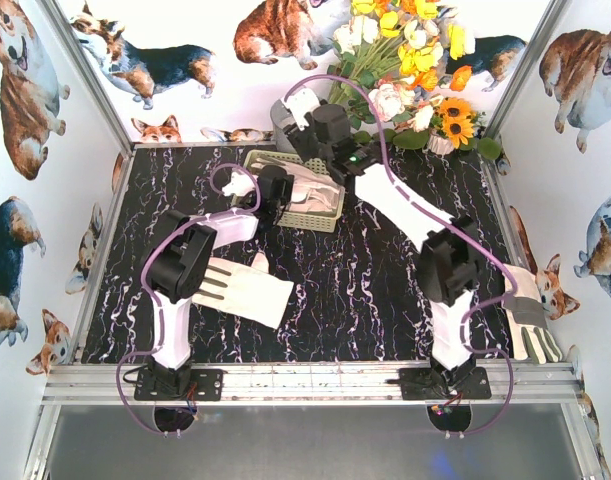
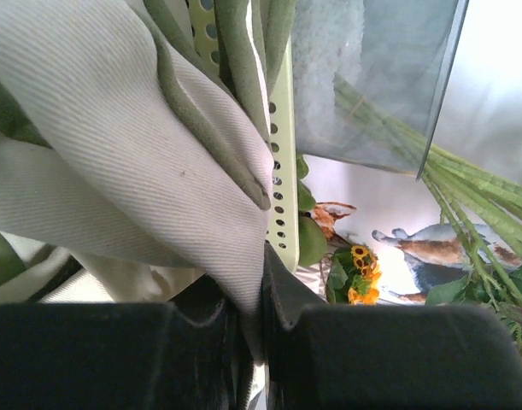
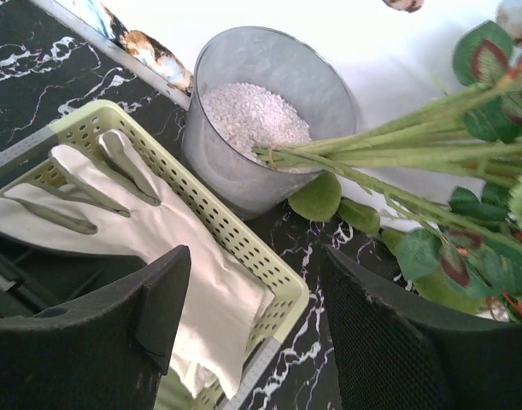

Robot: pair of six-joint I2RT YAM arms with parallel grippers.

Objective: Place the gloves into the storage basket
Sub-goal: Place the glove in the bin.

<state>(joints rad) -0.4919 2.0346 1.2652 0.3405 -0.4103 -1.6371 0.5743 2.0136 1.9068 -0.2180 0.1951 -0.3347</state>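
The pale yellow storage basket (image 1: 320, 222) stands at the back middle of the table. A cream glove (image 1: 320, 190) lies in it. My left gripper (image 1: 278, 195) is over the basket's left end, shut on a fold of glove fabric (image 2: 141, 162), with the basket wall (image 2: 282, 196) beside it. My right gripper (image 1: 310, 150) is open and empty above the basket's far right corner (image 3: 269, 265); the glove in the basket (image 3: 175, 239) shows below it. Another glove (image 1: 247, 288) lies flat on the table by the left arm. One more glove (image 1: 530, 315) lies past the table's right edge.
A round grey pot (image 3: 269, 85) filled with white gravel stands right behind the basket, also in the top view (image 1: 285, 118). Artificial flowers (image 1: 415, 60) and their stems (image 3: 397, 154) lean over the back right. Metal frame rails border the table.
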